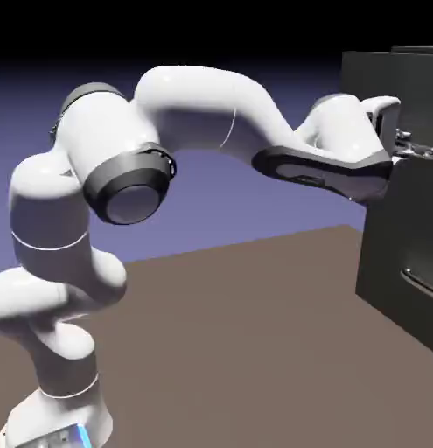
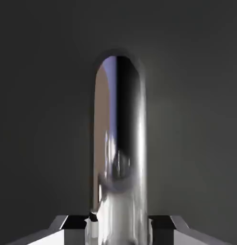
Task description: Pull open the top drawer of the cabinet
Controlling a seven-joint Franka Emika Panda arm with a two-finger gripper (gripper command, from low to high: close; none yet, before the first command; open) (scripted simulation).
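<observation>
Fingertips (image 2: 75, 229) of the gripper (image 2: 119, 230) are clenched on the top drawer's bar handle (image 2: 121, 148), one on each side, and the shiny bar runs on between and beyond them. Behind it lies the dark front of the top drawer (image 2: 197, 119), filling the hand view. In the exterior view, the arm (image 1: 193, 105) reaches across above the brown tabletop (image 1: 211, 350) to the cabinet (image 1: 394, 236), which stands at the tabletop's right side; a lower bar handle (image 1: 421, 283) sits beneath the gripped one.
</observation>
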